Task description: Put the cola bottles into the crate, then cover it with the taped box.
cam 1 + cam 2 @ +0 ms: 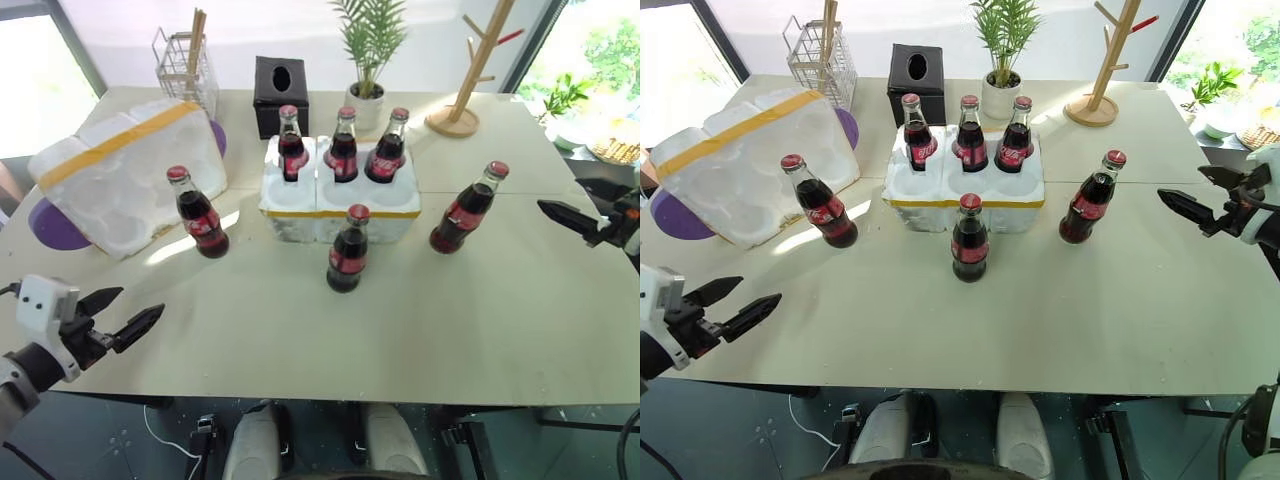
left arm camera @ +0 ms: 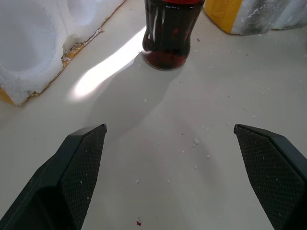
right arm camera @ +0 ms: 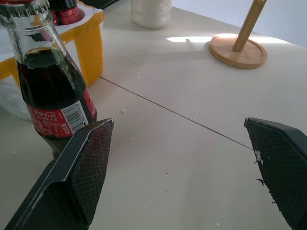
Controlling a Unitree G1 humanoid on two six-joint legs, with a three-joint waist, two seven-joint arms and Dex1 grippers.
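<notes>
The crate [image 1: 340, 205], a low white foam block with a thin yellow band round its side, holds three cola bottles [image 1: 343, 146] in its far row; they are dark glass with red caps and red labels. Three more bottles stand on the table [image 1: 480, 330]: one just in front of the crate, one to each side. The taped box [image 1: 125, 175] lies tilted left of the crate. My left gripper [image 1: 128, 315] and right gripper [image 1: 1188, 205] both gape wide, holding nothing.
</notes>
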